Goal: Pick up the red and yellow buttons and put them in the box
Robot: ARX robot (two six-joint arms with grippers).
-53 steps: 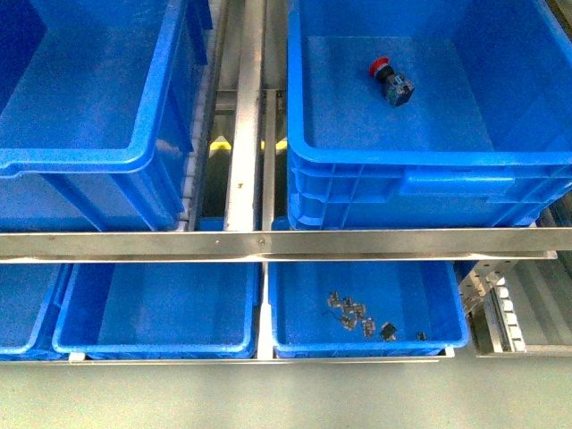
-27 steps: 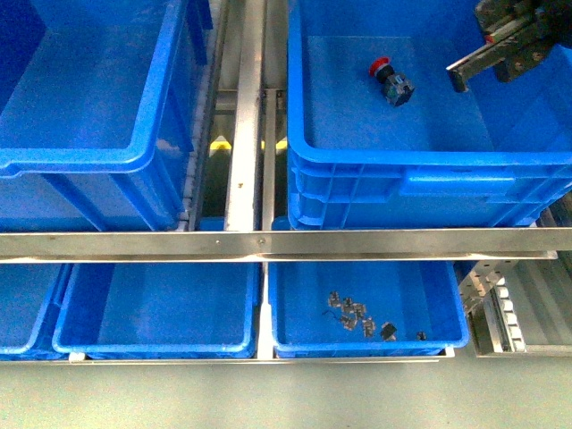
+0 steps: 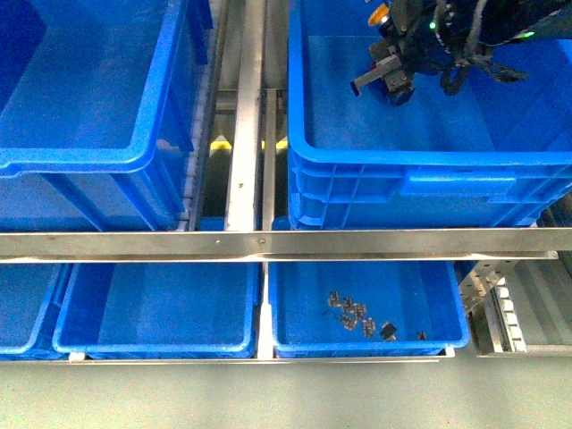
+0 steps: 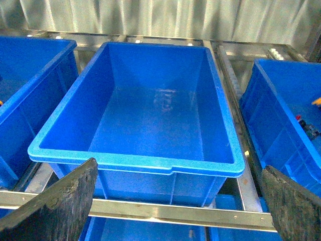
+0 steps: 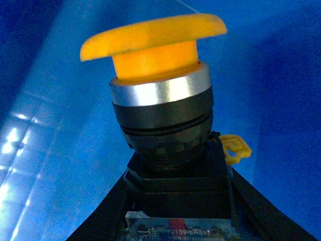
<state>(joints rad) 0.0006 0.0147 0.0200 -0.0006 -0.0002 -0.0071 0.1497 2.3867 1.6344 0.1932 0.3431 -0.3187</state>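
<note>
My right gripper [image 3: 377, 49] hangs over the far part of the box [image 3: 429, 167], the large deep blue crate on the right. It is shut on a yellow button [image 5: 153, 75]: orange-yellow mushroom cap, silver ring, black body, contact block between the dark fingers [image 5: 261, 211]. The yellow cap [image 3: 379, 15] shows at the top edge of the front view. On the box floor, just under the gripper, lies the red button; only its dark body [image 3: 399, 91] shows there. My left gripper [image 4: 175, 211] is open and holds nothing; it faces the neighbouring crate.
A second large blue crate [image 3: 71, 159] stands left of the box, beyond a metal rail [image 3: 246, 134]. A steel crossbar [image 3: 268, 243] runs below both. Lower down sit shallow blue trays; the right one [image 3: 295, 344] holds several small dark parts [image 3: 353, 315].
The right arm came into the front view from the right and moved left across the box with the yellow button. It now covers the red button's cap.
</note>
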